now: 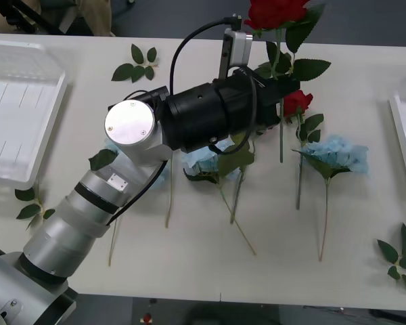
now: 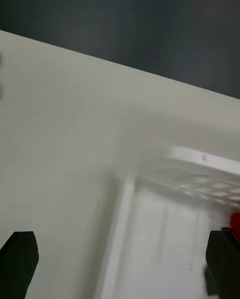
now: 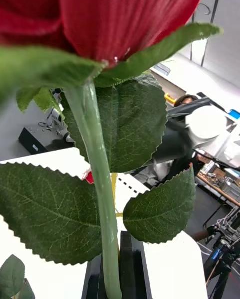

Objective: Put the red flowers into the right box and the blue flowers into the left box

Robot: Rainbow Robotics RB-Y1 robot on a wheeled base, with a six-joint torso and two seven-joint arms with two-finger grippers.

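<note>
Holding a rose [image 1: 276, 12] by its stem, the left gripper [image 1: 274, 87] is clamped shut, the bloom raised above the table's [image 1: 189, 271] far middle. Carrying it well means travelling right, high enough to clear the second rose [image 1: 296, 103] and blue flowers [image 1: 338, 154], to the right box [image 1: 400, 135]. The right gripper [image 2: 120, 259] hangs wide open above that box.

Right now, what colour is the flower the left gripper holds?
Deep red flower, green stem; clearest in the left wrist view.
</note>
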